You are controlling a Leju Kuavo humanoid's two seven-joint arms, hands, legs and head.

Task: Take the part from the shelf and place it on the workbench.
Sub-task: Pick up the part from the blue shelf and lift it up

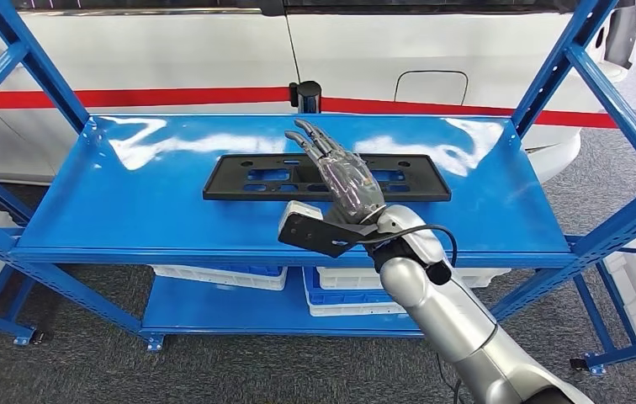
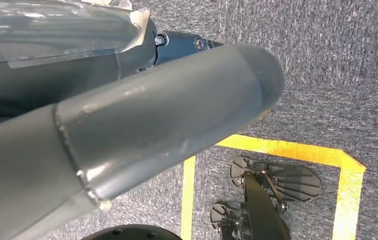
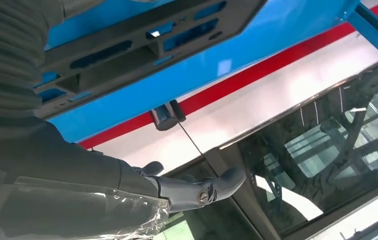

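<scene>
A long flat black part (image 1: 247,178) with several cut-outs lies across the middle of the blue shelf's top board (image 1: 113,202). My right hand (image 1: 340,172) reaches over the part's middle with its fingers stretched out and apart, holding nothing. Whether it touches the part I cannot tell. In the right wrist view the part (image 3: 127,50) runs past my hand (image 3: 77,195), whose fingers (image 3: 217,185) point beyond it without closing on it. My left hand (image 2: 127,125) hangs over the floor, thumb straight, with nothing in it.
Blue uprights and slanted braces (image 1: 601,93) frame the shelf on both sides. White and blue bins (image 1: 222,276) sit on the lower board. A white vehicle behind a red barrier belt stands close behind the shelf. Yellow tape (image 2: 347,165) marks the grey carpet.
</scene>
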